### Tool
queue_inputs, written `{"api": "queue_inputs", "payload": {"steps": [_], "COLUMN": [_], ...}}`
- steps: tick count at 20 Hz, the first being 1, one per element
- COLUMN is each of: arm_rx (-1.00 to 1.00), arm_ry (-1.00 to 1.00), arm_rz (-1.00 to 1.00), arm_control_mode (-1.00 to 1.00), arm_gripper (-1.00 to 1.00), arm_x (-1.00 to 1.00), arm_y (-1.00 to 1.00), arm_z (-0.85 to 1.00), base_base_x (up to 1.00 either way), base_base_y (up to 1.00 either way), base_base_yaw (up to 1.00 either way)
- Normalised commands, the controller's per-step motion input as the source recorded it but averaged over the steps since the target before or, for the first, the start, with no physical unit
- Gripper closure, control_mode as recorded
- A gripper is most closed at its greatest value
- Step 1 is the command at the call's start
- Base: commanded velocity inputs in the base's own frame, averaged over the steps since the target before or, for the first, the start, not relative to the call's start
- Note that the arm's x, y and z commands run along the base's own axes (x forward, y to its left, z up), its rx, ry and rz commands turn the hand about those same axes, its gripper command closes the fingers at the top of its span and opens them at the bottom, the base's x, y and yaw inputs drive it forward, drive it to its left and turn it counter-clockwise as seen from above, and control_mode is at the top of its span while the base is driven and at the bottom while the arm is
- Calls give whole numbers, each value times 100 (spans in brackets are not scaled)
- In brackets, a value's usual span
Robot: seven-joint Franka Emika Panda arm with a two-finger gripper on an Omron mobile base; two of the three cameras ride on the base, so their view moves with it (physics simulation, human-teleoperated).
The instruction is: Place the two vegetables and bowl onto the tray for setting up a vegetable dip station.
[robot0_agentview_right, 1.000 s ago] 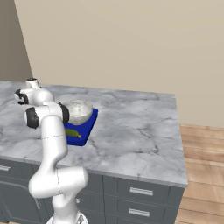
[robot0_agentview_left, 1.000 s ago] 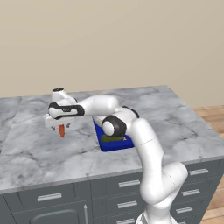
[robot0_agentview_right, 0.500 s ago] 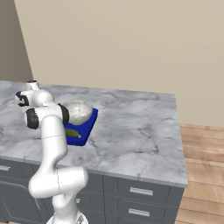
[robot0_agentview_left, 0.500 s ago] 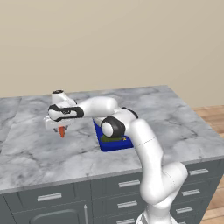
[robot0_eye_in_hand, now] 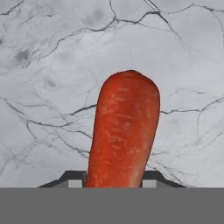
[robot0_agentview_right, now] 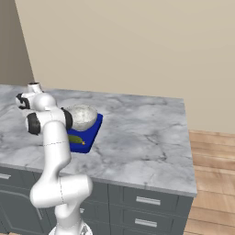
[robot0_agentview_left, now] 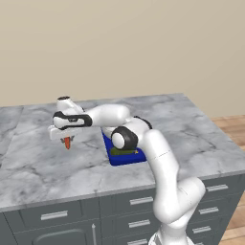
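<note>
The carrot is between the two finger tips at the bottom of the hand view, its long axis running about level with the marble counter beneath, its blunt rounded end farthest from the gripper; the jaws sit against its two sides, pinching it; in the left base view the carrot hangs below the gripper with its long axis about level and its tip pointing toward the front edge of the counter, though whether the tip touches the stone is hard to tell at this size; it is off the tray, out to the left of it; the blue tray lies on the counter behind the arm's elbow; in the right base view the tray carries the speckled bowl at its far end and the dark green cucumber at its near end, lying flat with its long axis roughly across the tray and its yellowish tip toward the right
</note>
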Motion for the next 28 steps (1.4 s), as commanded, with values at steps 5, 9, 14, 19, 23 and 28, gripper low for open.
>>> {"api": "queue_inputs", "payload": {"steps": [5,9,14,19,23,28], "arm_rx": [0,0,0,-1,-4,-6], "arm_ry": [0,0,0,0,0,2], "arm_rz": [-7,-18,-25,-29,-30,-33], "arm_control_mode": [-100,-100,-100,-100,-100,-100], "arm_gripper": [100,100,100,100,100,100], "arm_x": [-33,-38,-37,-41,-38,-34], "arm_y": [-7,-7,-11,-16,-20,-22], "arm_z": [27,24,19,17,20,19], "base_base_x": [0,0,0,0,0,0], "base_base_y": [0,0,0,0,0,0], "base_base_yaw": [0,0,0,0,0,0]}}
